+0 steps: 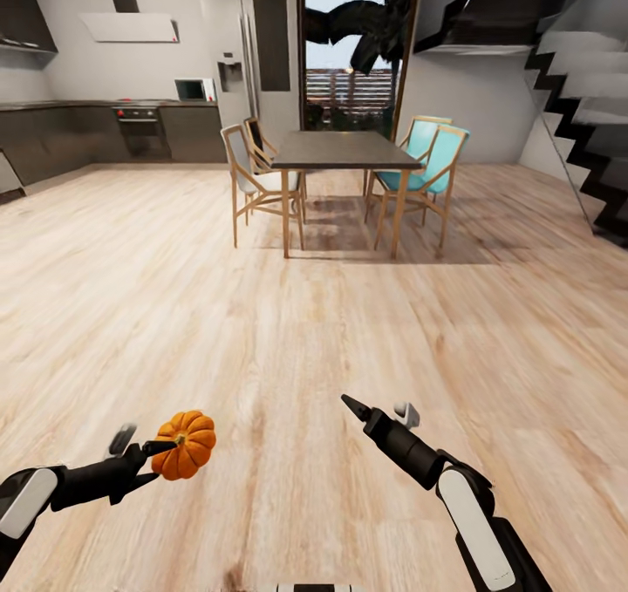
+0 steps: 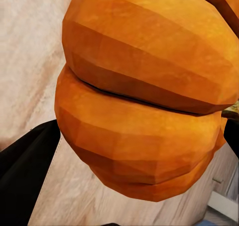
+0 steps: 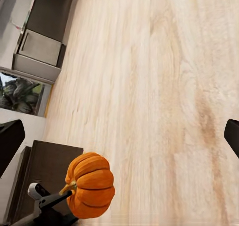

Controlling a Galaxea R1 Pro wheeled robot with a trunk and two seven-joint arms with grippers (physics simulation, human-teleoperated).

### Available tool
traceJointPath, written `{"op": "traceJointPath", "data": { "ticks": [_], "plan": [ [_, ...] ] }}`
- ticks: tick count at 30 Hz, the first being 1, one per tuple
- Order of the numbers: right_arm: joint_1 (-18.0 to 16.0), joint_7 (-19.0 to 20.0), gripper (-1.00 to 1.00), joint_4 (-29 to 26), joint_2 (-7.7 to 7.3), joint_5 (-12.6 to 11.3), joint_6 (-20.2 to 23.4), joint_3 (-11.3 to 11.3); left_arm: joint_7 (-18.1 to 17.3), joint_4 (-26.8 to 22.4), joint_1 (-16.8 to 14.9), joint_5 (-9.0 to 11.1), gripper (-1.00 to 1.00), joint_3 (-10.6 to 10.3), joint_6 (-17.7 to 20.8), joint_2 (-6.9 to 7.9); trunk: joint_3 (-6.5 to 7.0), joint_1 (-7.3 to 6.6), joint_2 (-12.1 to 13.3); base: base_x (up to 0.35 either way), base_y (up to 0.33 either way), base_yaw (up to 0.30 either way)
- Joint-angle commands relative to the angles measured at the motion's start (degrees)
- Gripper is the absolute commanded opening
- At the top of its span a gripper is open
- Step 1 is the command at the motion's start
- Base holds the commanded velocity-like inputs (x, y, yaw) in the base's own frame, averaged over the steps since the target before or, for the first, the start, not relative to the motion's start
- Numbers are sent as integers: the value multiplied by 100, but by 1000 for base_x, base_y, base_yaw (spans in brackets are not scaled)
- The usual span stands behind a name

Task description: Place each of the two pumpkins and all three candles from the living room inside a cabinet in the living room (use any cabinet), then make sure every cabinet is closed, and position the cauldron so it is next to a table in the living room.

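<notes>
My left gripper (image 1: 161, 454) is shut on a bright-orange ribbed pumpkin (image 1: 185, 444) and holds it low over the wooden floor at the lower left of the head view. The left wrist view shows the pumpkin (image 2: 144, 106) very close, with a dark finger (image 2: 25, 166) beside it. The same pumpkin (image 3: 90, 185) appears in the right wrist view, stem toward the left gripper (image 3: 52, 202). My right gripper (image 1: 351, 404) hovers open and empty over the floor at the lower right; its fingertips (image 3: 10, 142) sit far apart at that picture's edges.
A dark dining table (image 1: 342, 149) with wooden and teal chairs (image 1: 433, 166) stands ahead on the plank floor. Kitchen counters (image 1: 96, 130) run along the far left, stairs (image 1: 583, 104) rise at the right. A dark-brown low piece of furniture (image 3: 50, 168) lies beyond the pumpkin.
</notes>
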Motion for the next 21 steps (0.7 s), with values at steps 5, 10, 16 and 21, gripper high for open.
{"op": "traceJointPath", "data": {
  "ticks": [5, 10, 16, 21],
  "plan": [
    [-10, -414, 100, -11, 12, -18, 13, 6, 1, -1, 5, 3, -100, 8, 8, 4, 51, -10, 5, 0, -3, 197],
    [-8, -547, 100, -8, 48, -17, -23, 166, 0, -1, 6, 1, -100, 9, 11, 4, 124, -23, 12, 0, 0, 188],
    [-3, -529, 100, -8, 45, 3, -86, 242, 7, -1, 6, 1, -100, 8, 6, 0, 221, -39, 20, 0, 0, 96],
    [-2, -508, 100, -8, 36, 6, -140, 247, 8, -1, 6, -1, -100, 1, -1, -10, 329, -52, 27, 0, 0, 24]
  ]
}}
